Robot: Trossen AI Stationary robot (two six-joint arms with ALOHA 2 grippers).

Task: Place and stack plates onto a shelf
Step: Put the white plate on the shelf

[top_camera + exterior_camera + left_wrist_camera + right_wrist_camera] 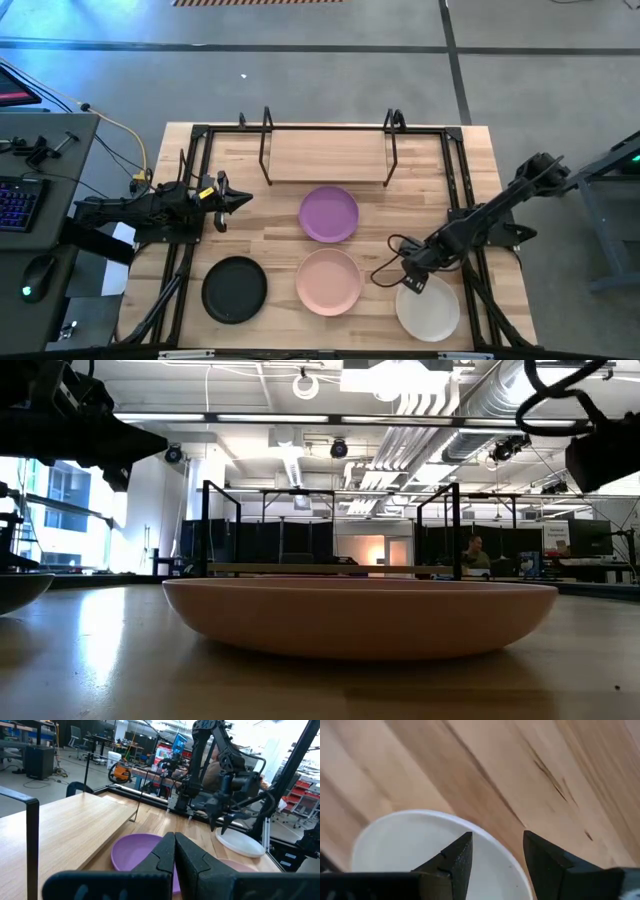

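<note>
Four plates rest flat on the tabletop. The purple plate (329,214) sits in front of the shelf (325,155), with the pale pink plate (328,281) nearer. The black plate (234,290) is near left and the cream-white plate (428,308) near right. My right gripper (412,285) is open and points down over the white plate's (415,845) rim, one finger above the inside and one outside it; its tips (220,826) stand just above the plate (240,844). My left gripper (238,200) is shut, level, left of the purple plate (137,851).
Black metal rails (185,190) run along the table's left and right sides and behind the shelf. A side desk with a keyboard (18,200) and mouse stands to the left. In the low view the pink plate (360,615) fills the foreground, and a person (478,550) sits far behind.
</note>
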